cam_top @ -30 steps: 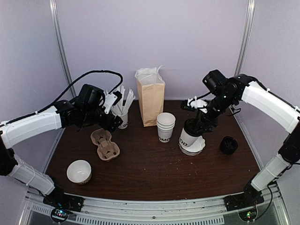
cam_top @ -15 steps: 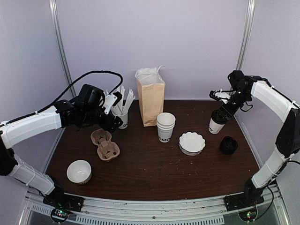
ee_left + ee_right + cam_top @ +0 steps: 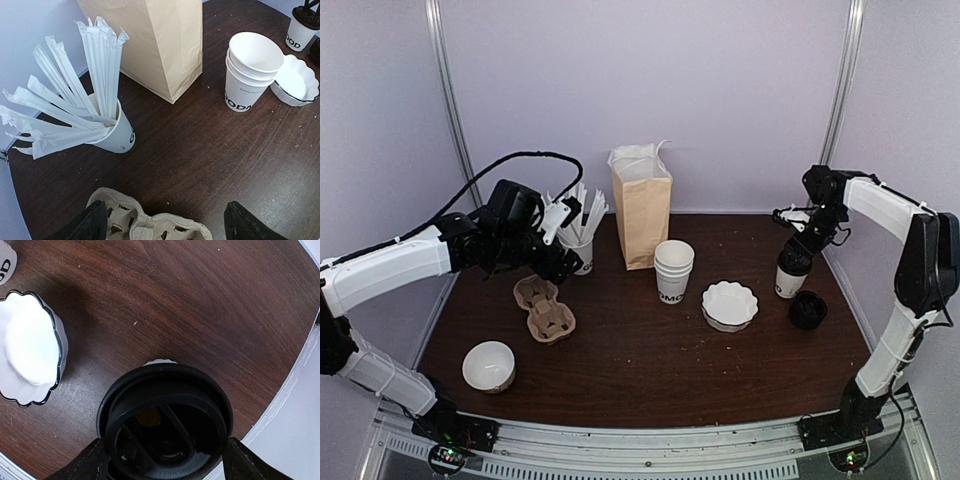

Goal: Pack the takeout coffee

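Standing at three o'clock on the counter (image 3: 650,370), the coffee (image 3: 788,283) is not yet packed; right fingers (image 3: 85,467) flank its lid (image 3: 165,415), grip uncertain; left fingers (image 3: 82,225) spread, empty, over the carrier (image 3: 545,308); bag (image 3: 642,215) at twelve o'clock.

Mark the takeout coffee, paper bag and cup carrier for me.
takeout coffee (image 3: 787,284): top view, on the white cup wall below the lid.
paper bag (image 3: 642,218): top view, middle of its front face.
cup carrier (image 3: 545,309): top view, ridge between its two wells.

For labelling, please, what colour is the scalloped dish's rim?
The scalloped dish's rim is black; right wrist view.
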`<action>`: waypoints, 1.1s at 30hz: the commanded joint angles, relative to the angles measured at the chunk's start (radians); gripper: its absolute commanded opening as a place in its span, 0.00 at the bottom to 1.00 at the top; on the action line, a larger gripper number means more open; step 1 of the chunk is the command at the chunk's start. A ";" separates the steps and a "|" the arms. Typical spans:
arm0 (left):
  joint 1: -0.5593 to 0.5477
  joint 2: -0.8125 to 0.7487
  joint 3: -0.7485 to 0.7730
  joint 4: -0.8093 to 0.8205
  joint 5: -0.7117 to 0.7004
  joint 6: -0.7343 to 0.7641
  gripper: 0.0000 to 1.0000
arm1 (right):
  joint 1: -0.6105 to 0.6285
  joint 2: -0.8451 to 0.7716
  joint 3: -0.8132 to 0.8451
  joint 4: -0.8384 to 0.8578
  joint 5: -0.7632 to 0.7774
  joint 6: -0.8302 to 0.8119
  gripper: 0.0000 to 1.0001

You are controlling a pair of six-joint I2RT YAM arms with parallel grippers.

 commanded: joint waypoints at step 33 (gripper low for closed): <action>0.005 -0.054 0.173 0.032 0.136 -0.122 0.73 | 0.263 -0.262 0.026 0.100 -0.176 0.072 0.75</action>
